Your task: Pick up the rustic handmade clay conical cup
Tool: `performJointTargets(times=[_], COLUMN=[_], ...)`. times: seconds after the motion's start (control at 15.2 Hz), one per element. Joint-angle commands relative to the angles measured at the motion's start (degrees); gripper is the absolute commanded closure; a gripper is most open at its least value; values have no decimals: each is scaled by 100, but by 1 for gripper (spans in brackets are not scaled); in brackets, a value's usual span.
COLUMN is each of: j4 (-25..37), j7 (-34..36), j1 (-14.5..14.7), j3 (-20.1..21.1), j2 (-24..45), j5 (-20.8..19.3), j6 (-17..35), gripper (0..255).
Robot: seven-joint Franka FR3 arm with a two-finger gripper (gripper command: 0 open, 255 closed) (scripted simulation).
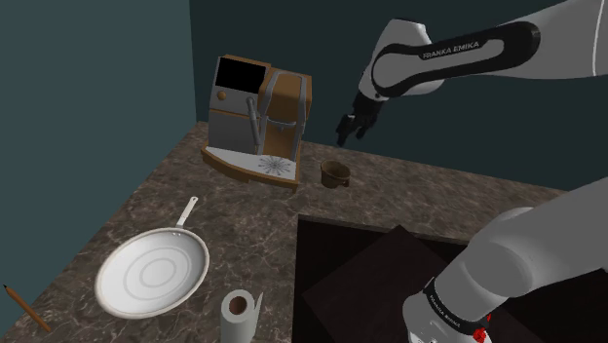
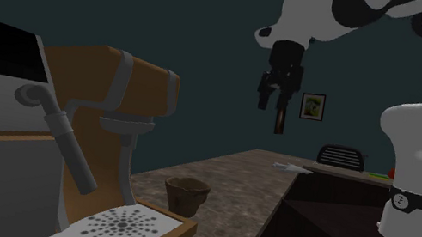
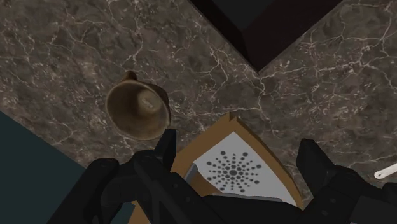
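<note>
The brown clay conical cup (image 1: 335,173) stands upright on the dark marble counter (image 1: 195,185), just off the coffee machine's drip tray corner. From the side it shows as a small tapered cup (image 2: 186,195). My black gripper (image 1: 348,127) hangs in the air well above it and slightly away from the wall, open with nothing between its fingers. In the second exterior view the gripper (image 2: 273,108) is high above the counter. Looking down along the gripper (image 3: 242,156), the cup (image 3: 139,109) lies off to one side of the fingers, mouth up.
A coffee machine (image 1: 255,112) with a grey patterned drip tray (image 3: 236,168) stands against the wall beside the cup. A dark sink (image 1: 390,273) sits near the stand. A white frying pan (image 1: 152,273), a paper towel roll (image 1: 239,314) and a pencil (image 1: 24,308) lie nearer the counter's front.
</note>
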Motion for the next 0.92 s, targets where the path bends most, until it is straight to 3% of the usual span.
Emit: performJointTargets(times=[0.0,0.86], j4=[11,1002], j7=[-62,-30], j1=[-72,-387], j3=[-54,-301], j2=[364,3092], j5=[-97,-761], j6=[345,1999], gripper=[0,0])
